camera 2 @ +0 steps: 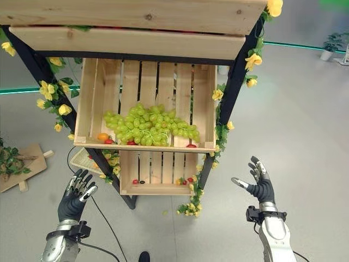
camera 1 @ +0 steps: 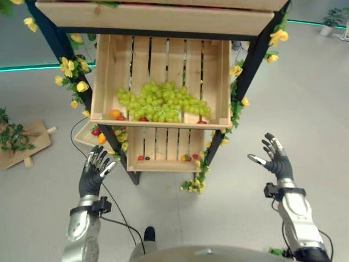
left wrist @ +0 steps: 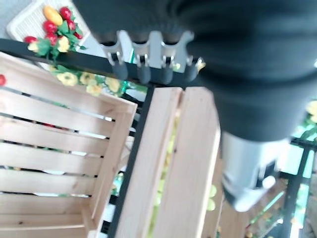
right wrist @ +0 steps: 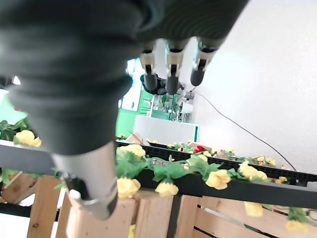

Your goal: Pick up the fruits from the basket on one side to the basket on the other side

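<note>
While the left hand (camera 1: 94, 170) was held out with spread fingers, holding nothing, beside the black metal shelf frame (camera 1: 61, 45), the right hand (camera 1: 275, 155) stood spread and empty on the far side, well apart from it. Between them, the pale slatted wooden crate (camera 1: 103, 76) on the middle shelf held a heap of green grapes (camera 1: 161, 101) with an orange fruit (camera 1: 114, 113) and small red fruits along its front wall. Yellow artificial flowers (camera 1: 69, 67) wound along the frame. Below left, a white woven basket (left wrist: 26, 21) on the floor carried red and orange fruits. No readable writing showed.
</note>
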